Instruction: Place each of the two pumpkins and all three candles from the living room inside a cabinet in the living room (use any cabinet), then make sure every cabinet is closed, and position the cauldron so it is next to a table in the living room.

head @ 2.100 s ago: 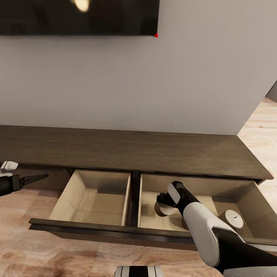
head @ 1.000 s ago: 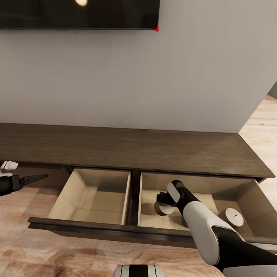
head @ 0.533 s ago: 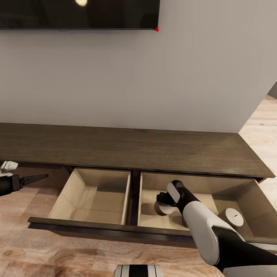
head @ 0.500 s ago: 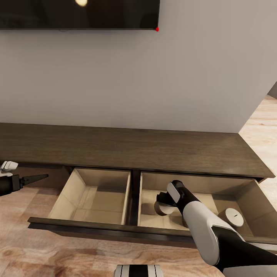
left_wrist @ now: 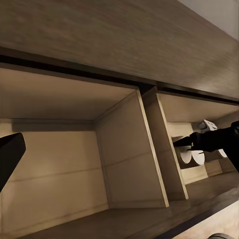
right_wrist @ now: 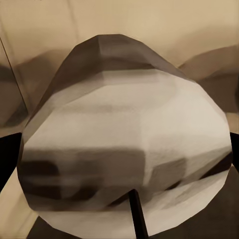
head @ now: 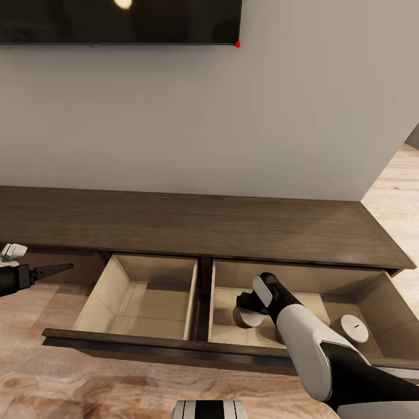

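The long dark-brown cabinet (head: 203, 224) has two pale drawers pulled open. My right gripper (head: 247, 306) reaches into the right drawer (head: 227, 333) and is shut on a candle (head: 249, 318), held low near the drawer floor. The right wrist view shows that candle (right_wrist: 124, 129) up close with a dark fingertip at each side. A second candle (head: 354, 329) stands at the right end of the same drawer. My left gripper (head: 58, 269) hovers open, left of the left drawer (head: 99, 294), holding nothing. The left wrist view looks across both drawers to the held candle (left_wrist: 191, 157).
A dark TV screen (head: 116, 20) hangs on the grey wall above the cabinet. The drawers share one front panel (head: 145, 343), which juts out over the wood floor (head: 70, 390) towards my base. The wall ends at the right, with more floor beyond.
The right gripper and its candle have sunk slightly lower in the right drawer. The left arm has stayed still. The camera tilted a little between the earliest frame and the later ones.
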Robot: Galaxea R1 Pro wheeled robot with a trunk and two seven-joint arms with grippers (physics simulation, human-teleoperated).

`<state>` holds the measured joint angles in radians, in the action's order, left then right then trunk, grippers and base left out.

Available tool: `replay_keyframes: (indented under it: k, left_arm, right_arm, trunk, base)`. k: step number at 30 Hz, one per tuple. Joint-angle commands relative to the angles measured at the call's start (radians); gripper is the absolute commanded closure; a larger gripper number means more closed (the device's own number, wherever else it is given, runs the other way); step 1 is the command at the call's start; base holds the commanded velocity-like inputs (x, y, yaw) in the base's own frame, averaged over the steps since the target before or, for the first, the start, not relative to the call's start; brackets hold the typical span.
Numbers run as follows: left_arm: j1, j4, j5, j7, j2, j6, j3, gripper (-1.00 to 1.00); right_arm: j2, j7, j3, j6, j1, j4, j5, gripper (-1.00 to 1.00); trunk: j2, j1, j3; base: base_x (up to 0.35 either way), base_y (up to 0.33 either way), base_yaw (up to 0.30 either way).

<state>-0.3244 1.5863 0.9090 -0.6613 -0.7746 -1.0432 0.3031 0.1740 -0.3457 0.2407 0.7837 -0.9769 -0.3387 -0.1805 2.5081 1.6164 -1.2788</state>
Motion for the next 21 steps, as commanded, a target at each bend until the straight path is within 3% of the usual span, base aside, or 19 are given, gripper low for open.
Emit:
replay_keyframes:
  k: [1, 21]
  left_arm:
    - [-0.001, 0.0, -0.004, -0.006, 0.0, -0.004, 0.001, -1.0]
    - [-0.001, 0.0, -0.004, -0.006, 0.0, -0.004, 0.001, -1.0]
  right_arm:
    - [0.001, -0.009, 0.002, 0.004, -0.001, -0.002, -0.011, -1.0]
    - [0.001, 0.001, -0.003, 0.007, -0.01, 0.0, -0.01, -1.0]
  trunk:
    - [0.0, 0.0, -0.001]
    - [0.0, 0.0, -0.001]
  base:
    - [0.0, 0.0, 0.0]
    - [0.0, 0.0, 0.0]
